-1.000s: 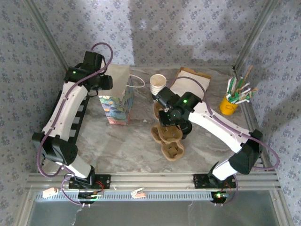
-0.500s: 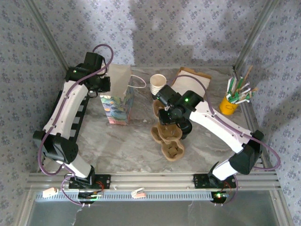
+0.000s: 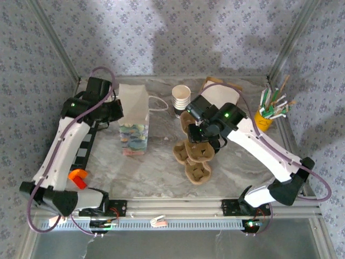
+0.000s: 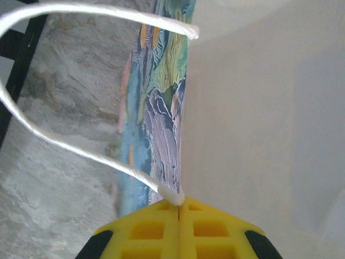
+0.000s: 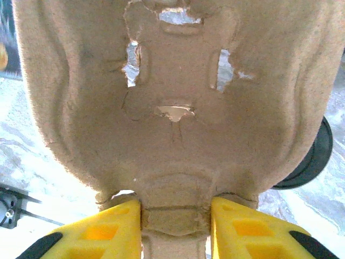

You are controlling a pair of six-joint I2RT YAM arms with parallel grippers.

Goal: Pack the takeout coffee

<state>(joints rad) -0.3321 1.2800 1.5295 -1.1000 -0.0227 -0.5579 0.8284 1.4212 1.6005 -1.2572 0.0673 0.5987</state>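
I am clamping the right tool (image 5: 175,216) onto the rim tab of the brown moulded-pulp cup carrier (image 5: 172,108), raised over the table (image 3: 156,162) | judging it light, stiff, tearable: thick rim suits | left tool (image 4: 179,216) pinching closed on the patterned paper bag (image 4: 161,129) lip.

We saw a yellow tub (image 3: 261,122) standing on the marble tabletop (image 3: 145,167), packed with green-and-white sticks (image 3: 275,101) that fanned out above its rim. Behind the tub a slanted metal post (image 3: 294,38) rose against wallpaper (image 3: 215,32) printed with small blue flowers. Well in front of the tub and to its left, an aluminium rail (image 3: 178,205) ran along the table's edge. A small white clip (image 3: 158,220) lay just past the rail, and a pale orange-and-white piece (image 3: 56,220) lay farther left of the tub.
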